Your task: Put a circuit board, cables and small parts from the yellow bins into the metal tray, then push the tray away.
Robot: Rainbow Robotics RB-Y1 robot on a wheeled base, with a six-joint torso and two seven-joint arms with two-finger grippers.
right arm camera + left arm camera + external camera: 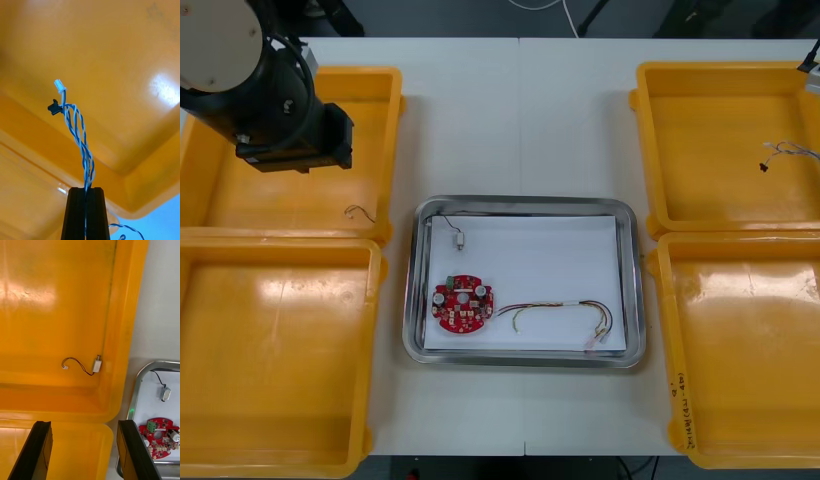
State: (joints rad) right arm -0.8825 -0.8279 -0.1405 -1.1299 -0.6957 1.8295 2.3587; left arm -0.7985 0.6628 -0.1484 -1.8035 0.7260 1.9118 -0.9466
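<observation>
My right gripper is shut on a twisted blue and white cable over the far right yellow bin. The cable's black and white plugs stick out beyond the fingers. The same cable shows in the front view over that bin's right side. My left gripper hangs open with nothing in it over the far left yellow bin, above a small metal part with a thin wire near the bin's corner. The metal tray holds a round red circuit board, a small metal part and a red and yellow cable.
The near left yellow bin and the near right yellow bin look bare. The tray has white paper inside. Bare table lies beyond the tray, between the two far bins.
</observation>
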